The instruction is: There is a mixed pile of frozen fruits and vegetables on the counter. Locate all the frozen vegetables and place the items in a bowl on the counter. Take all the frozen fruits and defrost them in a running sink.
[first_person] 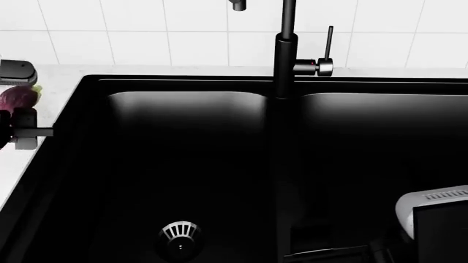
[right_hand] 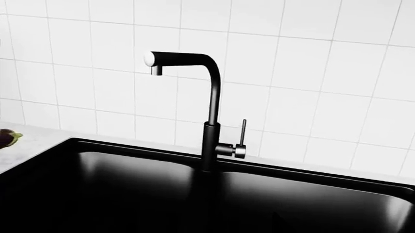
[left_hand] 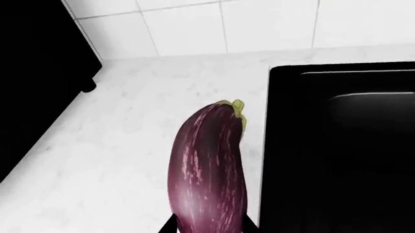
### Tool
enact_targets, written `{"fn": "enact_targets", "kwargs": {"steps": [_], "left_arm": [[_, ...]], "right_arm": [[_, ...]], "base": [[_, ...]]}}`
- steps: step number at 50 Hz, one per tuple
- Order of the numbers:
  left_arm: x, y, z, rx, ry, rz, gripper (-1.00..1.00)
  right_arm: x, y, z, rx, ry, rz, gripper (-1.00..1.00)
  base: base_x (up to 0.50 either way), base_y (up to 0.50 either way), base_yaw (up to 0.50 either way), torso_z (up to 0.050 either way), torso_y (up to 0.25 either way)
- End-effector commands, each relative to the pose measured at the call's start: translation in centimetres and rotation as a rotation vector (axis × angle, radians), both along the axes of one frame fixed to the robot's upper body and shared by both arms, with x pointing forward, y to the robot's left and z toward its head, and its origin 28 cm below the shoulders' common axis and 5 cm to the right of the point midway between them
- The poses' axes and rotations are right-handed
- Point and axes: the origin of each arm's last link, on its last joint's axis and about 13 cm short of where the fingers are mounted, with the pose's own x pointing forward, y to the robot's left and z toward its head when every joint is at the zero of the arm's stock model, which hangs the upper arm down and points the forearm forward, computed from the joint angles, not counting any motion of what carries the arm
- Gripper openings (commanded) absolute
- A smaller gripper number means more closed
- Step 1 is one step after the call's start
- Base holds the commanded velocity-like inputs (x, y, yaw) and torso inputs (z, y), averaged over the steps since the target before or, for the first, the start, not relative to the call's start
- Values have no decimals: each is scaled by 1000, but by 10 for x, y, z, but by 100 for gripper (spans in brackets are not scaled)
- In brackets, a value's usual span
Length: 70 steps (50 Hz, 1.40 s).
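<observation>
Eggplant (left_hand: 207, 179) hides left pincer (left_hand: 209, 227), grip unclear.

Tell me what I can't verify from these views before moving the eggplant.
- Bowl, carrot, pear: outside every view.
- Left gripper's fingers: cut off by the left wrist view's edge, behind the eggplant.
- Right gripper: only partly shown, beside arm housing in head view.
- Right sink drain: hidden by that housing.

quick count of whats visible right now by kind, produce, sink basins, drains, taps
produce: 1, the eggplant, in the left hand
sink basins: 2
drains: 1 in view, in the left basin
taps: 1
total: 5
</observation>
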Motion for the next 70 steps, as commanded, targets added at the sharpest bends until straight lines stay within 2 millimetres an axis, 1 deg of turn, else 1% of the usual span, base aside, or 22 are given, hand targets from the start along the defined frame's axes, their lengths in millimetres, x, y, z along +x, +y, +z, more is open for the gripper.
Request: {"fn": "enact_targets", "kwargs": {"steps": [1,3,4,5,6,7,9,13,14,17,23,24,26,28,32,37,38,41,44,47,51,70], "left_arm": [[7,1,25,-1,-127,1,-100],[6,1,30,-3,-160,-16,-100],[0,-1,27,-55,-144,-26,-100],[-10,-2,19,-70,-100,-35,-100],[-17,-5,20,-49,-110,-54,-100],[-23,-11,35,-36,-192,-85,-100],[-37,-15,41,-21,-239,-109,-100],[-56,-20,40,-13,-262,-139,-100],[-60,-23,38,0,-259,-154,-100],[-70,-25,39,0,-280,-171,-100],[-103,-25,37,11,-304,-208,-100],[-106,-26,37,9,-306,-210,-100],[-120,-26,38,-7,-318,-230,-100],[-129,-30,40,-64,-322,-253,-100],[-142,-33,39,-9,-326,-275,-100],[-154,-35,40,-21,-331,-298,-100],[-161,-34,41,-25,-334,-308,-100],[-162,-40,43,-23,-339,-326,-100],[-164,-43,46,-11,-342,-351,-100],[-166,-44,49,-33,-352,-358,-100],[-167,-47,47,-46,-353,-369,-100],[-172,-51,47,-73,-358,-395,-100]], "right_arm": [[0,1,0,-3,-1,4,100],[-1,1,0,-4,-2,4,100],[-1,1,1,-3,-3,3,100],[-1,1,1,-2,-3,4,100],[0,1,1,-1,-3,4,100],[0,0,1,4,-5,5,100],[-3,1,3,8,-11,4,100],[-4,1,3,8,-13,6,100],[-2,1,4,32,-15,9,100],[-3,1,5,40,-23,12,100],[-4,-1,7,68,-53,29,100],[-5,-1,8,75,-55,39,100],[-4,-2,9,75,-59,20,100],[-3,-2,9,69,-57,12,100],[-4,-3,9,78,-43,7,100],[-5,-4,11,74,-41,-2,100],[-6,-4,11,73,-43,-3,100],[-6,-5,12,74,-41,-9,100],[-4,-6,8,16,-10,-40,100],[-5,-7,9,38,-9,-36,100],[-7,-7,10,44,-16,-32,100],[-9,-8,12,50,-39,-38,100]], "base": [[0,0,0,0,0],[0,0,0,0,0],[0,0,0,0,0],[0,0,0,0,0],[0,0,0,0,0],[0,0,0,0,0],[0,0,0,0,0],[0,0,0,0,0],[0,0,0,0,0],[0,0,0,0,0],[0,0,0,0,3],[0,0,0,0,0],[0,0,0,0,0],[0,0,0,0,0],[-413,0,0,0,0],[-500,0,0,0,0],[-500,0,0,0,0],[-500,0,0,0,0],[-500,-1,0,0,0],[-413,-340,0,0,0],[-239,-500,0,0,0],[-26,-500,0,0,0]]}}
